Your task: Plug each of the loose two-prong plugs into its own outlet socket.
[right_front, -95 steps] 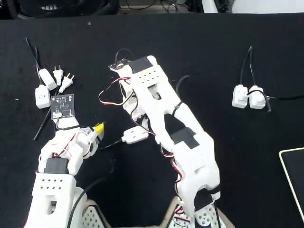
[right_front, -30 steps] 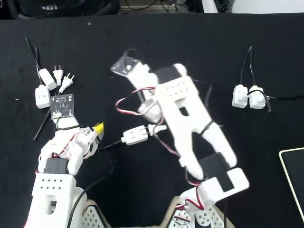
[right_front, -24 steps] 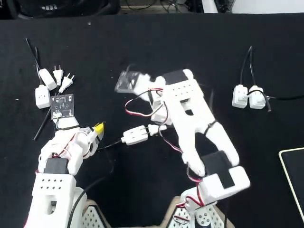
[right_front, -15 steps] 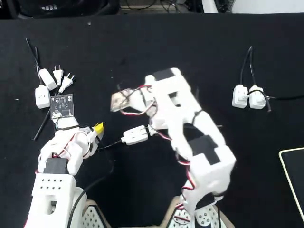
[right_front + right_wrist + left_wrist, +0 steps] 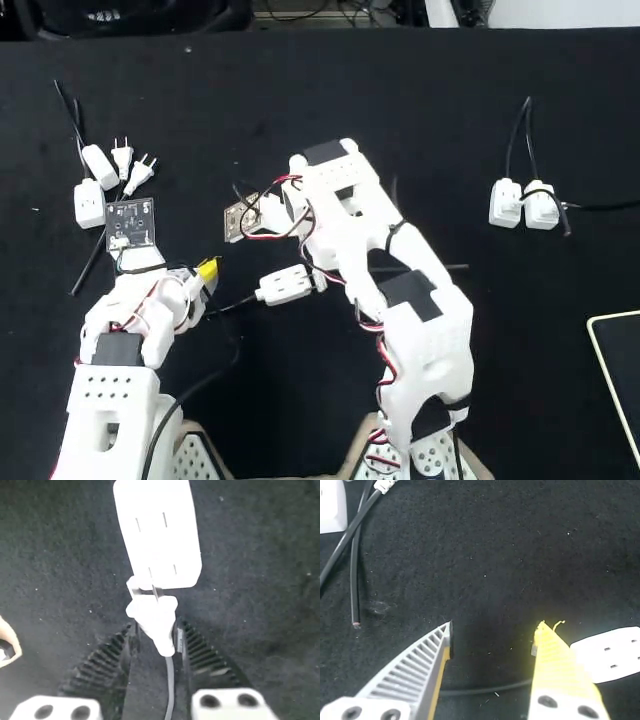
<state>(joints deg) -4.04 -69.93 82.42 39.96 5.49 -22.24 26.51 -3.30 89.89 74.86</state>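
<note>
A white outlet socket (image 5: 283, 289) lies mid-table, also in the right wrist view (image 5: 157, 532) and the left wrist view (image 5: 607, 652). My right gripper (image 5: 322, 279) (image 5: 155, 627) is closing on a white two-prong plug (image 5: 154, 617). The plug's prongs meet the near end of that socket; how deep they sit I cannot tell. My left gripper (image 5: 203, 272) (image 5: 492, 630) stands open just left of the socket, above bare cloth. Two loose plugs (image 5: 122, 155) (image 5: 143, 172) and another socket (image 5: 90, 205) lie at the far left.
A socket (image 5: 506, 203) with a plug (image 5: 541, 206) joined to it sits at the far right. Black cables (image 5: 350, 545) run beside the left sockets, and one cable (image 5: 485, 687) passes under my left gripper. A light-rimmed flat object (image 5: 612, 370) lies at the right edge.
The right arm swung back from the right and lowered its wrist over the middle socket. The socket stayed in place and the left arm kept still.
</note>
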